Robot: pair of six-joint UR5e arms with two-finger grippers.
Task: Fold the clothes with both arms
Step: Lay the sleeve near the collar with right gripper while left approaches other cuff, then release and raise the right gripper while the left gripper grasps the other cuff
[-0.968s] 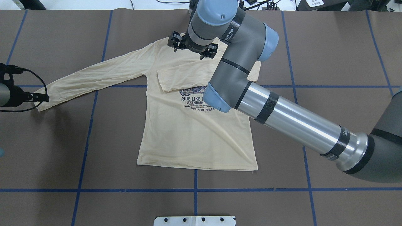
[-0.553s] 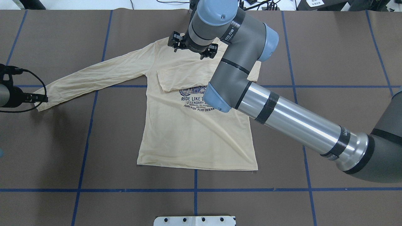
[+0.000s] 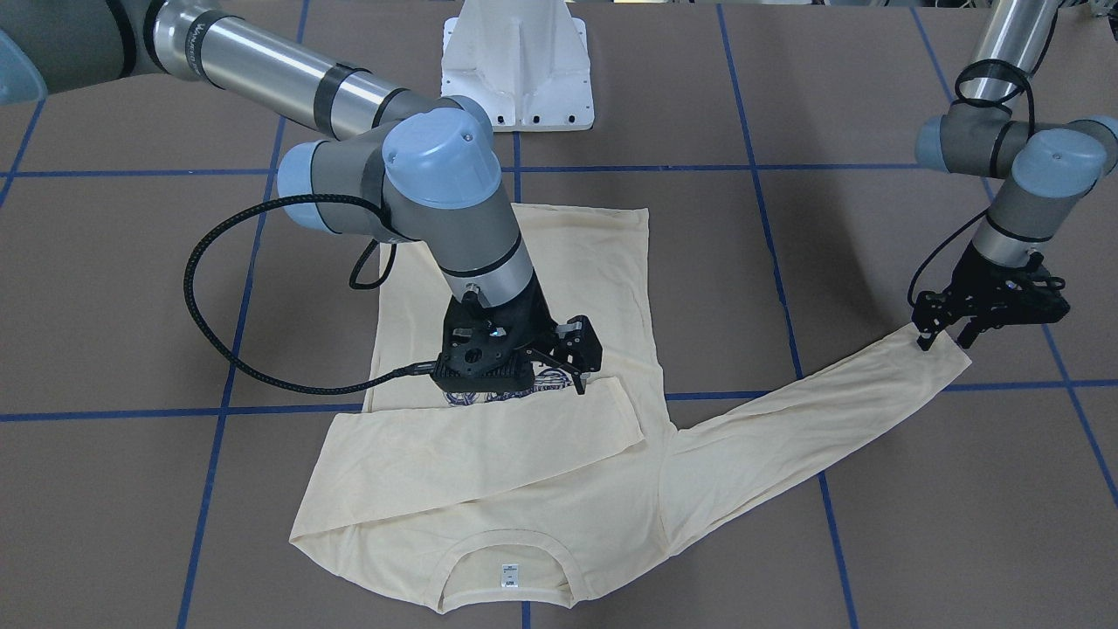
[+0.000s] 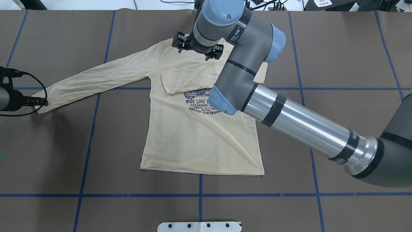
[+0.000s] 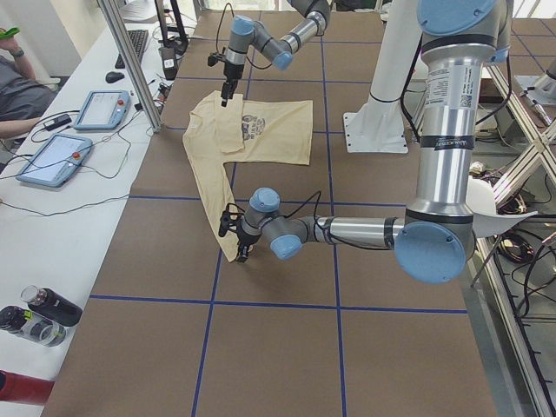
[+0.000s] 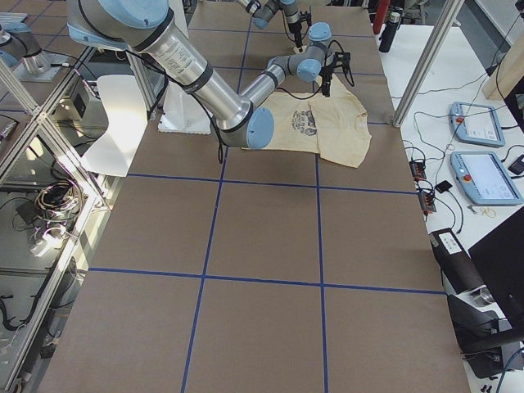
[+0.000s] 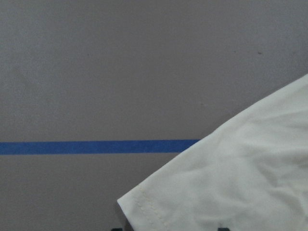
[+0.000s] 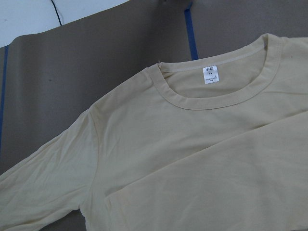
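The cream-yellow T-shirt (image 4: 193,138) lies flat, print up, on the brown table (image 4: 338,64). One sleeve (image 3: 472,445) is folded across the chest. The other sleeve (image 4: 96,77) stretches out towards my left gripper (image 4: 45,102). That gripper is open at table height, and the cuff (image 7: 159,211) lies between its fingertips. My right gripper (image 3: 515,383) hovers open and empty over the chest, well above the folded sleeve. The right wrist view shows the collar and the white neck label (image 8: 210,74).
The white pedestal base (image 3: 517,65) stands at the robot's side of the table. Blue tape lines (image 4: 199,195) cross the table. Tablets (image 5: 52,156) and bottles (image 5: 35,317) lie on the side bench beyond the table's far edge.
My left gripper has barely moved at the cuff, and the sleeve end lies where it was. The right arm has barely moved.
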